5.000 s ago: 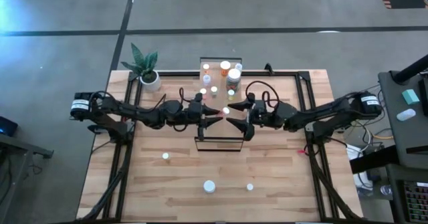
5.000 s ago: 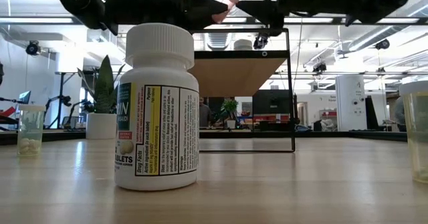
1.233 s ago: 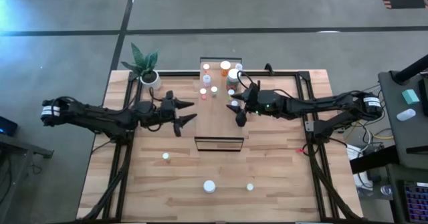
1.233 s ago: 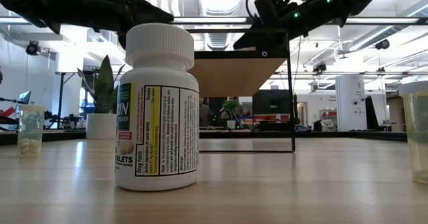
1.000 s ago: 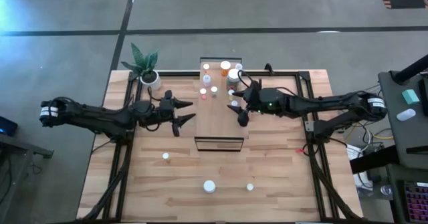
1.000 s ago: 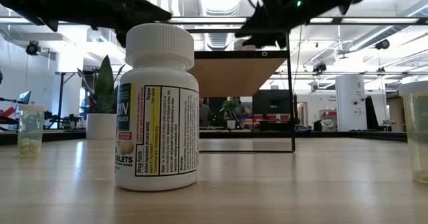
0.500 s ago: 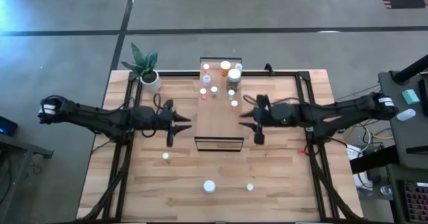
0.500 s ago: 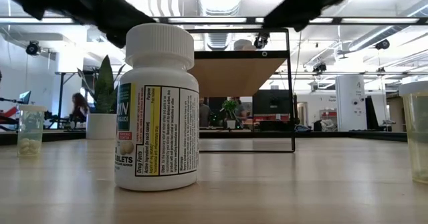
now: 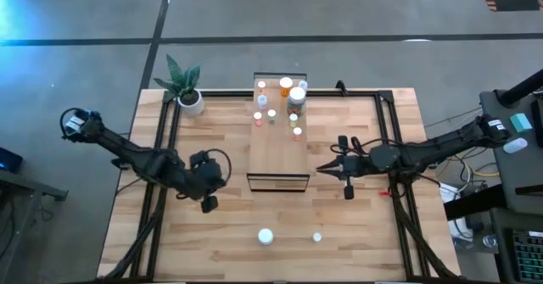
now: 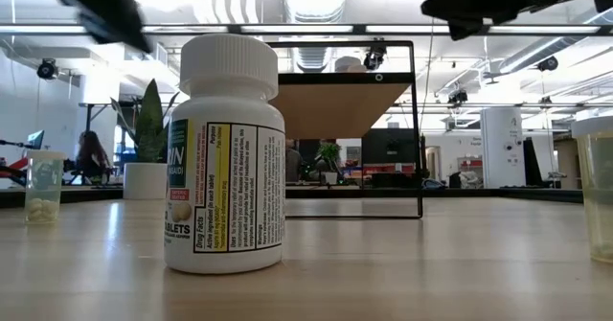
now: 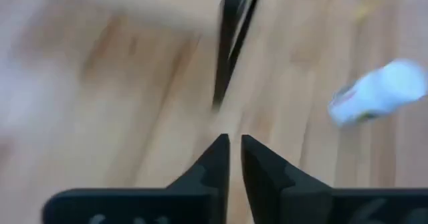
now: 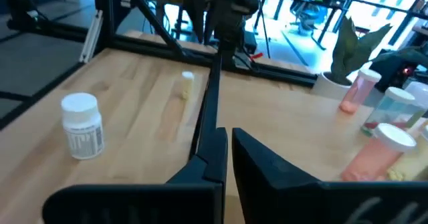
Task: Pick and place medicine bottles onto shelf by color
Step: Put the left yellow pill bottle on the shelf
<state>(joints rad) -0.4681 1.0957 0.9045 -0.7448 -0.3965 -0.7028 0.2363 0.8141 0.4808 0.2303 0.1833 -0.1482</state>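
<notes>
The shelf point(image 9: 278, 136) stands at the table's middle, and several orange, white and clear bottles point(image 9: 286, 85) stand on its far end. A white labelled bottle point(image 9: 266, 236) and a small clear one point(image 9: 317, 236) stand near the front edge. Another small clear bottle point(image 10: 43, 185) stands left of the shelf; in the high view my left arm hides it. My left gripper point(image 9: 207, 203) is shut, pointing down above the table left of the shelf's near end. My right gripper point(image 9: 324, 170) is shut and empty, just right of the shelf's near end.
A white pot with a green plant point(image 9: 188, 97) stands at the far left corner. Black frame rails point(image 9: 386, 131) run along the table's sides. The shelf's black post point(image 12: 212, 83) stands just ahead of my right gripper.
My left gripper has gone from beside the shelf's left side toward the table's near and left edges and has tipped to point down. My right gripper has drawn back from over the shelf toward the right and near edges, off the shelf. The bottles have kept still.
</notes>
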